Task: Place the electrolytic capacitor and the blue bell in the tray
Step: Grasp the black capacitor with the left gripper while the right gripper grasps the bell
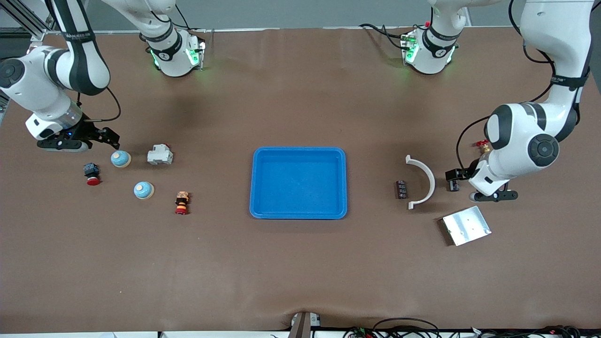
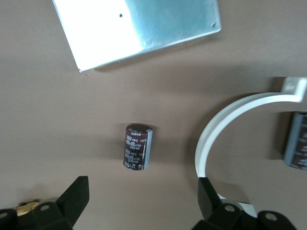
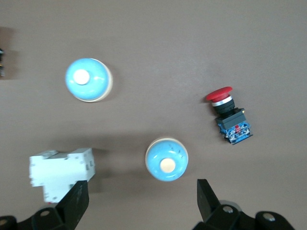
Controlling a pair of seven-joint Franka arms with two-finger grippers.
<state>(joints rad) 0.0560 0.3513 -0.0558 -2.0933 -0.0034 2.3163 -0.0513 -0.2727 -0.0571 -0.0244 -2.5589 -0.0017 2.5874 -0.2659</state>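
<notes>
Left gripper [image 2: 141, 199] hangs open just above a dark capacitor [image 2: 137, 147] lying on the desk [image 1: 300, 272]. Right gripper [image 3: 139, 201], fingers apart, hovers over 1 blue bell [image 3: 167, 160]. Both sit well apart from the tray [image 1: 299, 155] between them.

Metal plate [image 2: 144, 31] cropped at left wrist view's edge, second capacitor [image 2: 298, 141] half cut off, its label unreadable
</notes>
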